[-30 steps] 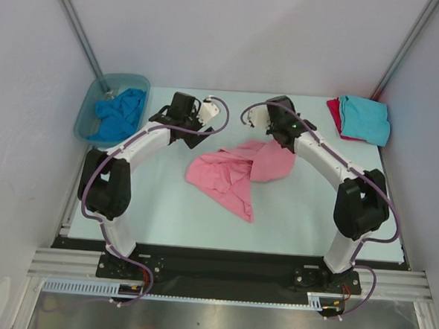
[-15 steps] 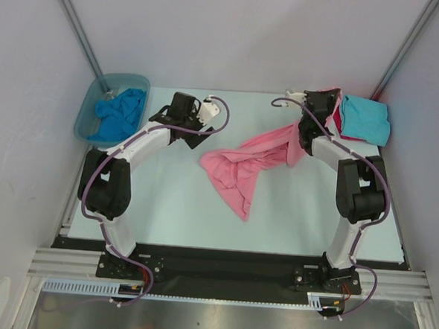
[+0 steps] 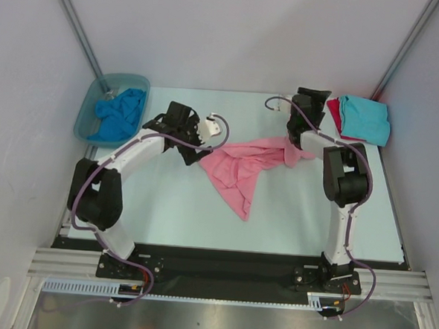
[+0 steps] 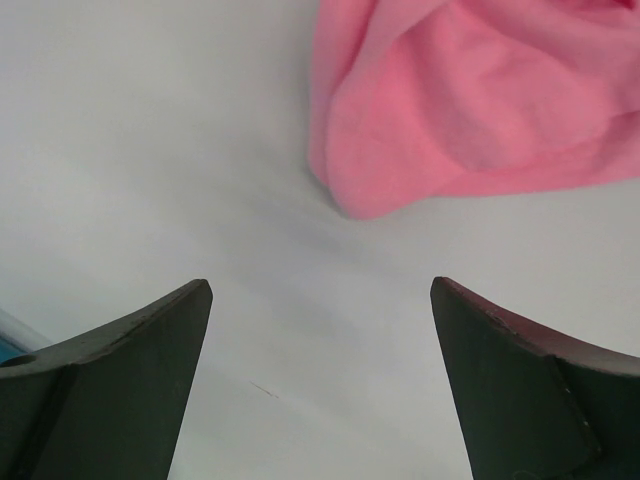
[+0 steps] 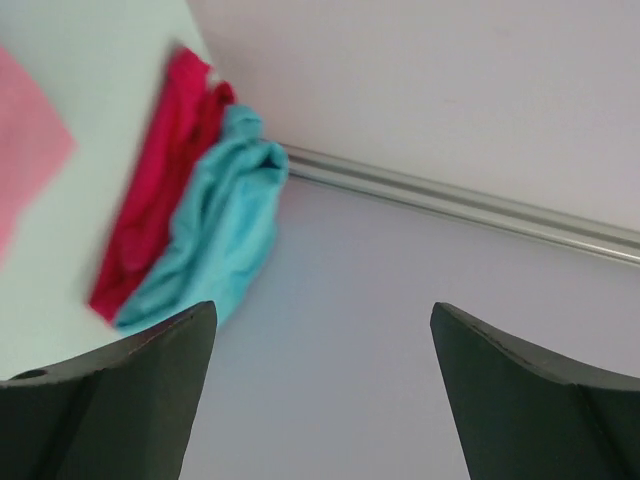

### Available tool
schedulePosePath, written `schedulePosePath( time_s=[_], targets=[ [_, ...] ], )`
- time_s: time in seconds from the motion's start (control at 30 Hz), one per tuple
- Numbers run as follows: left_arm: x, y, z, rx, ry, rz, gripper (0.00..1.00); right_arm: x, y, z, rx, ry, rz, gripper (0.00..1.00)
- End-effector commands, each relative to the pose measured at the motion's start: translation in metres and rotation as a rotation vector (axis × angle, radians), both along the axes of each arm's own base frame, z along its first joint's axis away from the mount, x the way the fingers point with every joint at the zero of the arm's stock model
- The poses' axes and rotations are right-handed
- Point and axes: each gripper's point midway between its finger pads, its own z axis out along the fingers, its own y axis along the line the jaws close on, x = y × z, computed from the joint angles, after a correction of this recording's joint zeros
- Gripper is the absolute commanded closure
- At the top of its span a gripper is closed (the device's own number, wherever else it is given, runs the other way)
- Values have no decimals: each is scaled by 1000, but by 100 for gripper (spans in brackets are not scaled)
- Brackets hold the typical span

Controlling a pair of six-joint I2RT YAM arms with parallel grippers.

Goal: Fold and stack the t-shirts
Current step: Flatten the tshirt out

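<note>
The light pink tee (image 3: pixel 241 169) lies crumpled on the tabletop (image 3: pixel 150 205), its long band running left to right. Its left end sits just right of the left pincer (image 4: pixel 320 290), which hangs low, spread wide and empty, so that arm looks best placed. Farther off, the right pincer (image 5: pixel 322 310), also spread and empty, tips up toward the turquoise tee (image 3: pixel 365 120) stacked on the red tee (image 3: pixel 333 110) at far right

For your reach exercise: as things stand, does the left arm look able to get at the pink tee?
Probably yes. The left gripper hangs open over the table, the pink tee lies just ahead of it, and nothing stands between them.
</note>
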Motion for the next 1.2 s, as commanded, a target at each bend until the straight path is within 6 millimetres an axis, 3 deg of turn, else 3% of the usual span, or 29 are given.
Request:
schedulePosePath(
  time_s=[0.0,0.1,0.2,0.3,0.4,0.6,0.7,0.93,1.03,1.07,1.13,1.17],
  targets=[
    [-28,-17,26,-66,-11,-163,3,-29,20,24,384,88,-103,4],
    [-42,-29,35,-89,-11,-235,3,-54,41,2,579,273,-149,3],
    [-53,-42,33,-105,20,-285,3,-75,52,-12,636,364,-169,3],
    [-54,-54,16,-87,48,-332,4,-83,59,-18,637,385,-161,3],
    [-48,-68,0,-68,47,-370,12,-87,62,-19,639,396,-159,3],
    [-18,-97,-17,-33,-54,-402,12,-95,61,-21,634,415,-164,4],
    [2,-106,-15,-27,-123,-393,12,-100,61,-22,639,421,-171,4],
    [38,-111,-8,-11,-236,-318,27,-106,58,-22,628,431,-170,4],
    [41,-112,-7,-11,-241,-311,48,-104,58,-22,623,426,-168,5],
    [42,-112,-8,-8,-240,-309,66,-103,59,-21,623,427,-164,5],
    [43,-113,-6,-4,-249,-306,93,-101,61,-21,620,423,-159,5],
    [44,-112,-7,-5,-248,-303,100,-101,60,-21,620,421,-162,5]
  ],
)
